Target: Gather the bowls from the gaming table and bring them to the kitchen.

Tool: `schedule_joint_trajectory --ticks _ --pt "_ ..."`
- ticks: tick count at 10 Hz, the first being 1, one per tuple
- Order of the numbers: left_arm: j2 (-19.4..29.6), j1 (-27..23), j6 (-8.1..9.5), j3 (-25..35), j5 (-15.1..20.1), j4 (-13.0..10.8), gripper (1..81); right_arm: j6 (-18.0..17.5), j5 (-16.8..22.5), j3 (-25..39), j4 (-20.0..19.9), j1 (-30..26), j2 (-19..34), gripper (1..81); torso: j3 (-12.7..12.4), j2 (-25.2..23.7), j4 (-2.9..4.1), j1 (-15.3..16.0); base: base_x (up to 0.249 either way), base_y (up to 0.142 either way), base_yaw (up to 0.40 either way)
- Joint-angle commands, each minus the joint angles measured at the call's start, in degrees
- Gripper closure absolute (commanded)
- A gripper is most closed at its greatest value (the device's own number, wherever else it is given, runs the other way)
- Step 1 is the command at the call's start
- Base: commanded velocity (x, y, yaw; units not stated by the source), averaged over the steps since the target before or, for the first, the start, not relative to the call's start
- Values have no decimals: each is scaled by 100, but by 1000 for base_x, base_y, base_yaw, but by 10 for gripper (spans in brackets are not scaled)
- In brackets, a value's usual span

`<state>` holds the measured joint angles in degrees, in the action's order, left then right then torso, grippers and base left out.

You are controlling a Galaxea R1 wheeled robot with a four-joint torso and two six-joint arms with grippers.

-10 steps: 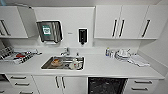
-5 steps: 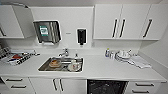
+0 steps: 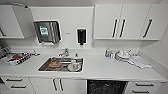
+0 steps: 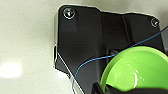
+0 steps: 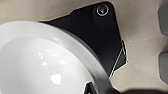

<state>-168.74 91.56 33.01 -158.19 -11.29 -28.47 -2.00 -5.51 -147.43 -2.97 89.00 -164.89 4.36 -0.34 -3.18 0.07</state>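
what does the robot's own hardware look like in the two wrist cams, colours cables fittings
In both wrist views the robot's hardware is a wide matte black plate with rounded corners. Shiny round silver fittings sit at its corners: two in the left wrist view, one in the right wrist view. A thin blue cable loops across the left plate. A pale edge line trims each plate's side. The fingers are hard to make out.

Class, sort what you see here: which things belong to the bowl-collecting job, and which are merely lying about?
Job:
green bowl
white bowl
kitchen sink
countertop

Lying about:
paper-towel dispenser
soap dispenser
stacked plates
cloth
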Motion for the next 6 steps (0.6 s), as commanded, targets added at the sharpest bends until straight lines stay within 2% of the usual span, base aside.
schedule_joint_trajectory --ticks 1,2,3,4,5,6 --pt "252 -55 39 7 -260 25 811 -20 270 940 -11 -71 688 811 0 0 0 0 0 0 0" --pt "288 -37 39 16 -269 25 811 -20 279 1411 -19 -71 964 811 0 0 0 0 0 0 0" --pt "332 -20 39 16 -321 25 811 -11 279 1816 -10 -62 1201 811 162 0 0 -2 0 0 0" --pt "402 -20 65 16 -348 25 811 -11 261 1974 -10 -53 1316 811 539 0 0 -2 0 0 0" --pt "481 -29 74 42 -409 34 811 -11 252 1956 -10 -62 1325 811 572 0 0 -2 0 0 0" --pt "613 -46 179 121 -471 25 811 -11 217 1930 -10 -71 1333 811 674 0 0 -7 0 0 0"
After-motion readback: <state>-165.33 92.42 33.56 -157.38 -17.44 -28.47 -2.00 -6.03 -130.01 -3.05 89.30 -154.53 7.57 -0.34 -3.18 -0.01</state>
